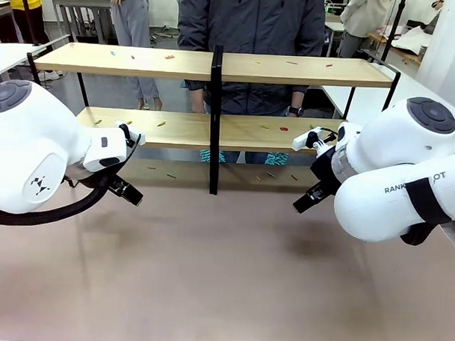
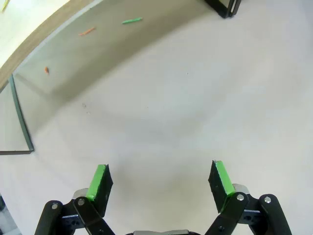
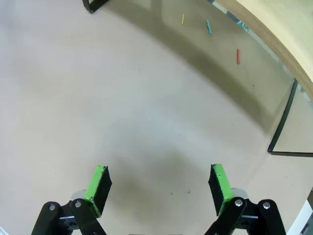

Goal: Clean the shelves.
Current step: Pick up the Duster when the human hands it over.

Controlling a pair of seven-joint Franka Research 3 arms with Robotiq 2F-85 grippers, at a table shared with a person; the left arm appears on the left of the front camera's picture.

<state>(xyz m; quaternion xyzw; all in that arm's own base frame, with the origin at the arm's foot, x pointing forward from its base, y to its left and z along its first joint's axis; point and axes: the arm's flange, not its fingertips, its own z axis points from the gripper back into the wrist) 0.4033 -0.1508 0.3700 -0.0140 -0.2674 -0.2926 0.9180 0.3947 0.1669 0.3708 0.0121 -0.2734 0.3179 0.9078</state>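
Hovering released and empty over the tabletop (image 1: 224, 275), left gripper (image 2: 159, 170) and right gripper (image 3: 159, 170) face the shelves (image 1: 291, 70) just beyond

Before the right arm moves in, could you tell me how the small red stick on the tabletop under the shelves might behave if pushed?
The red stick looks thin and short, so it is probably light and would skid at a nudge. It lies flat on the smooth tabletop, so pinching it may be awkward.
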